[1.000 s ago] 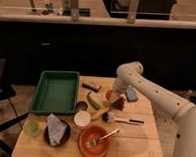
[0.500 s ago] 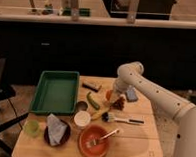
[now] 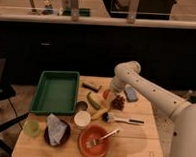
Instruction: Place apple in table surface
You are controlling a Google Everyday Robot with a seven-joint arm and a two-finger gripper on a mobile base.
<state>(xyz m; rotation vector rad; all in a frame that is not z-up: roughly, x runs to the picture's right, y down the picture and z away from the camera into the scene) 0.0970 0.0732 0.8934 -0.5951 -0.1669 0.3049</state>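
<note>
The gripper [image 3: 110, 92] hangs low over the apple [image 3: 106, 94] on the table surface [image 3: 138, 140]; whether it grips I cannot tell, so release only once settled.

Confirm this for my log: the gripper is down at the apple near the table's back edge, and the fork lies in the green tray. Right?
Not quite. The fork lies in the orange-red bowl at the front of the table surface, not in the green tray, as the camera view shows. The rest holds: the gripper is down at the apple near the back edge.
</note>
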